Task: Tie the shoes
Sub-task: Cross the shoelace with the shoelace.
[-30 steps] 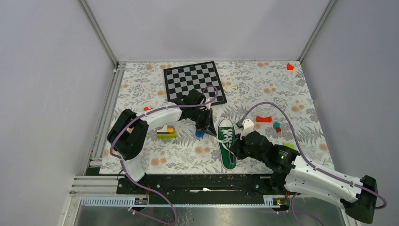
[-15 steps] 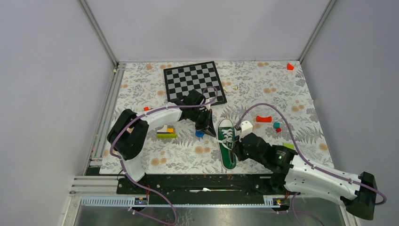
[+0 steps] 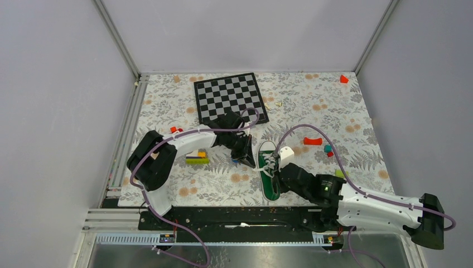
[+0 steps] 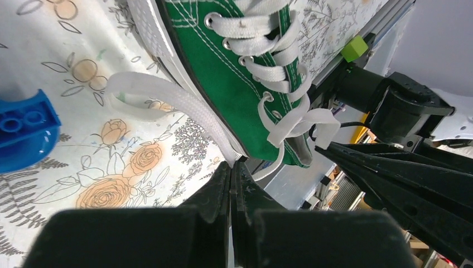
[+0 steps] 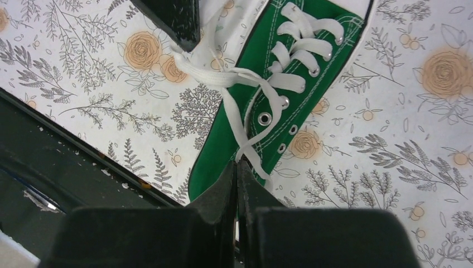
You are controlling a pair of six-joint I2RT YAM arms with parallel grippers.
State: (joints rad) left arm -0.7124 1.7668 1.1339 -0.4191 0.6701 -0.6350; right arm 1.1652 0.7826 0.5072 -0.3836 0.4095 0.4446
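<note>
Towards the near side of the tabletop (image 3: 334, 111), the right tool (image 5: 235, 162) is pressed together on a lace end (image 5: 228, 114) beside the green sneaker's (image 3: 269, 173) upper eyelets. Across the shoe, the left tool (image 4: 231, 167) is clamped on the other lace end (image 5: 195, 67), seemingly so both strands can be drawn apart. The sneaker is laid mid-tabletop, toe towards the chessboard (image 3: 230, 97).
</note>
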